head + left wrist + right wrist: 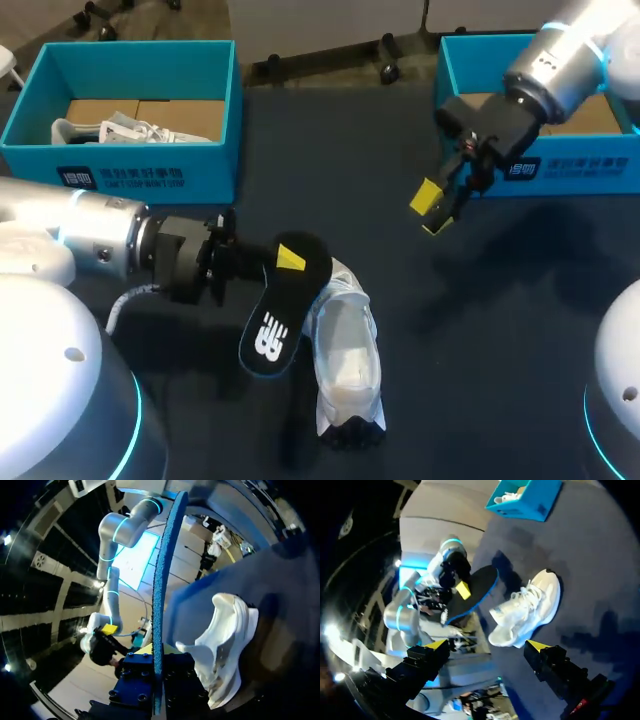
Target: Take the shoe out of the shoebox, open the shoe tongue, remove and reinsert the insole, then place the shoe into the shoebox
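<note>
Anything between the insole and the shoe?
Nothing visible. The left gripper holds the insole right beside the shoe; the right gripper hangs open, well clear.

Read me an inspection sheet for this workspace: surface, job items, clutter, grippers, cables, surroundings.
Surface: dark table, bearing a shoe and two boxes.
Job's things: white shoe on the table, outside the boxes; insole out, raised beside it; left shoebox holds a second shoe; right shoebox partly hidden.
Clutter: nothing seen.
Grippers: left gripper shut on the insole; right gripper open, empty, above the table.
Cables: grey cable loops under the left arm.
Surroundings: wheeled chair or stand bases on the floor beyond the table.
</note>
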`<state>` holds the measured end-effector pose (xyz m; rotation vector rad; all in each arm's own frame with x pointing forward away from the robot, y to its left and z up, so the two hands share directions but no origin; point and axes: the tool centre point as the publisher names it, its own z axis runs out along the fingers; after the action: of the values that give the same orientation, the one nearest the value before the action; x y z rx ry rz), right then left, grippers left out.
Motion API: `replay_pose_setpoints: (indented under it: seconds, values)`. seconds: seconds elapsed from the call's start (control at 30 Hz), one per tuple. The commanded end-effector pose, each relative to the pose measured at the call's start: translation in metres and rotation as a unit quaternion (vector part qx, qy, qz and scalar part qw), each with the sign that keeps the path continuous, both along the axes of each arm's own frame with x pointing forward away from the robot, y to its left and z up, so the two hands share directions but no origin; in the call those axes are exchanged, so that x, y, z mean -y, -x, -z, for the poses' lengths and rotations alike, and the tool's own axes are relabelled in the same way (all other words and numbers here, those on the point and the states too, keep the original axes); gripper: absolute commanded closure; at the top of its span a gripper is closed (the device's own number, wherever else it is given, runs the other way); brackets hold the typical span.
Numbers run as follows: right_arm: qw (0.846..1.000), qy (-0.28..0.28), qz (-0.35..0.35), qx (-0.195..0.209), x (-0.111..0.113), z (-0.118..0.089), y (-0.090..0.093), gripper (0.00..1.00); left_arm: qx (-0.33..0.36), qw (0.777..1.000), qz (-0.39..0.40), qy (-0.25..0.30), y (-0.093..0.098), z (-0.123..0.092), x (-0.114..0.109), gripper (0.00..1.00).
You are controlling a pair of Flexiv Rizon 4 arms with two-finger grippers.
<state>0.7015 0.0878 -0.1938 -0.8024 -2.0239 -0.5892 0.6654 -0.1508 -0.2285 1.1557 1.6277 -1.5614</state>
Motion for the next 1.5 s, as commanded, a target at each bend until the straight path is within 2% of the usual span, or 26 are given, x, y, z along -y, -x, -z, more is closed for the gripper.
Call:
replay_pose_setpoints:
  seconds: [0.03, 0.43, 0.53, 0.57, 0.67, 1.0, 1.07, 1.1, 1.5]
  values:
    - [0.973, 0.098, -0.100, 0.186, 0.010, -0.002, 0.016, 0.00, -0.028, 0.999, 0.013, 0.008, 0.004, 0.004, -0.005, 1.00]
    - [0.973, 0.098, -0.100, 0.186, 0.010, -0.002, 0.016, 0.00, -0.028, 0.999, 0.013, 0.008, 0.004, 0.004, -0.005, 1.00]
    - [0.950, 0.133, -0.133, 0.249, 0.009, -0.003, 0.019, 0.00, -0.070, 0.997, 0.032, 0.031, 0.014, -0.001, 0.001, 1.00]
    - [0.940, 0.145, -0.140, 0.275, 0.010, 0.000, 0.022, 0.00, -0.089, 0.995, 0.036, 0.034, 0.019, -0.002, 0.002, 1.00]
    - [0.925, 0.150, -0.151, 0.315, 0.014, 0.016, 0.031, 0.00, -0.123, 0.991, 0.036, 0.042, 0.031, -0.004, -0.001, 1.00]
    - [0.908, 0.145, -0.153, 0.361, 0.018, 0.066, 0.055, 0.00, -0.204, 0.976, 0.040, 0.068, 0.062, -0.009, -0.001, 1.00]
    - [0.911, 0.153, -0.153, 0.351, 0.015, 0.075, 0.059, 0.00, -0.210, 0.975, 0.041, 0.065, 0.065, -0.011, 0.001, 1.00]
    - [0.911, 0.153, -0.153, 0.351, 0.015, 0.075, 0.059, 0.00, -0.184, 0.981, 0.033, 0.046, 0.067, -0.011, 0.001, 1.00]
    - [0.911, 0.153, -0.153, 0.351, 0.015, 0.075, 0.059, 0.00, -0.189, 0.980, 0.040, 0.046, 0.068, -0.010, 0.005, 1.00]
